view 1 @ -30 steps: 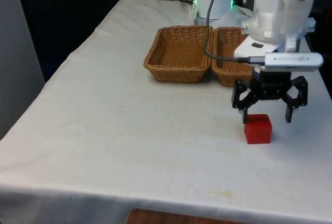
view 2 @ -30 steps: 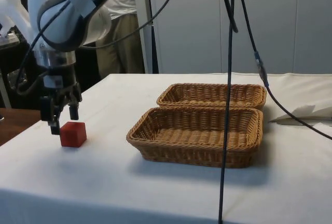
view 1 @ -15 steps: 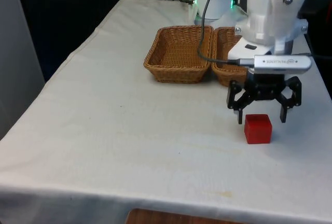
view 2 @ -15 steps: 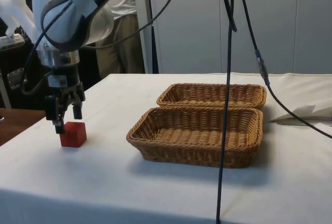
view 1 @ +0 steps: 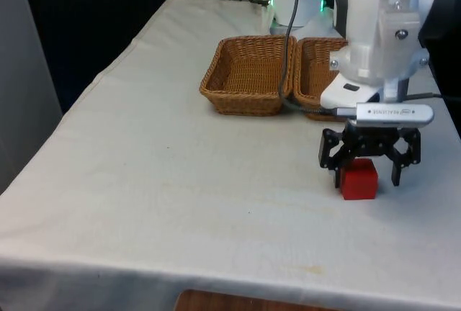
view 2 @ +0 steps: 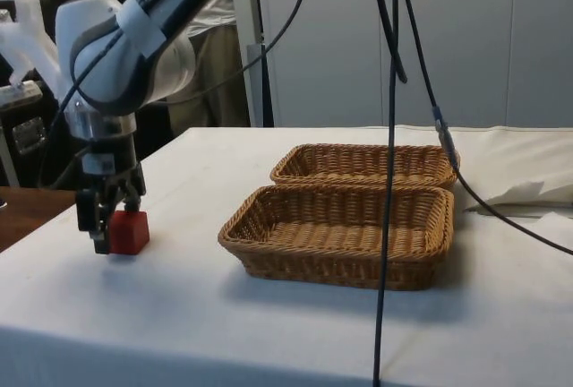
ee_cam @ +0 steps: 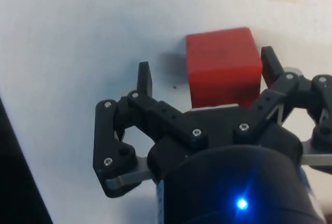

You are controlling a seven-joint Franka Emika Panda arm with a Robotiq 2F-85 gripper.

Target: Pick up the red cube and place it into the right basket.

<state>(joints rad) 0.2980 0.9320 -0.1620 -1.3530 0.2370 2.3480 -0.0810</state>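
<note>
We see the gripper (view 1: 366,178) low at the cube (view 1: 359,179), fingers (ee_cam: 144,79) spread apart, one seemingly touching it; baskets (view 1: 248,75) lie at eleven o'clock.

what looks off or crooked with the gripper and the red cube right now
The open gripper is not centred on the red cube. In the wrist view one finger sits right beside the cube, while the other stands well away, with bare cloth between. The cube lies flat on the table, and the two baskets look undisturbed.
</note>
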